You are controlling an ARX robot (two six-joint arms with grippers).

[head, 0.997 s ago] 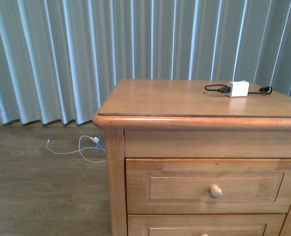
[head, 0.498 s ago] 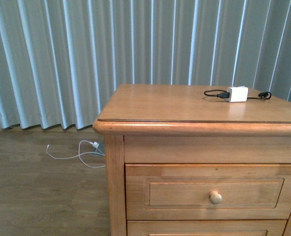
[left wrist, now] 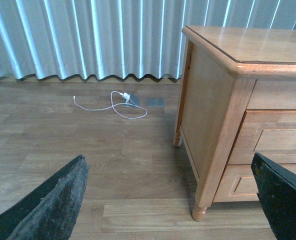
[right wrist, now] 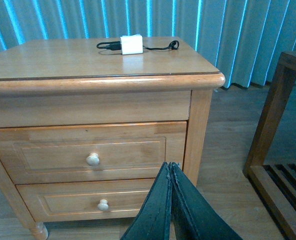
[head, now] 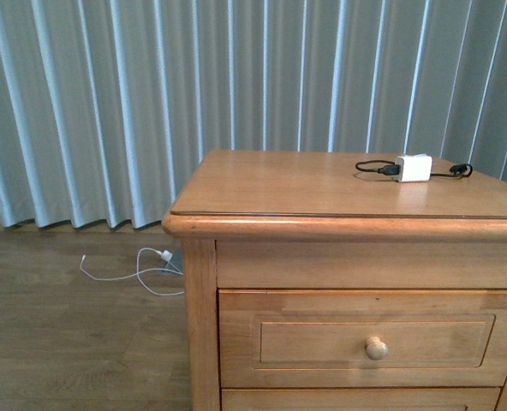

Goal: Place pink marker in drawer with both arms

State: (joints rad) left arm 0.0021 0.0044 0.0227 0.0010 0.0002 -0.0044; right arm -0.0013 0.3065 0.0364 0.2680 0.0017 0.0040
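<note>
The pink marker is not in any view. The drawer (head: pixel 356 338) is the upper, taller one of the honey-coloured nightstand, shut, with a round pale knob (head: pixel 375 348). It also shows in the right wrist view (right wrist: pixel 93 152), above a shallower drawer (right wrist: pixel 100 200). My left gripper (left wrist: pixel 168 159) is open and empty, low over the wooden floor beside the nightstand's left side. My right gripper (right wrist: pixel 170 165) is shut with nothing between its jaws, in front of the nightstand's lower right corner. Neither arm shows in the front view.
A white charger block (head: pixel 414 167) with a black cable lies on the nightstand top (head: pixel 305 184). A white cable (left wrist: pixel 115 102) lies on the floor by the curtain. A dark wooden slatted rack (right wrist: pixel 283 150) stands right of the nightstand.
The nightstand has slid slightly down in the front view, so a little more curtain shows above it. Nothing on the nightstand has moved.
</note>
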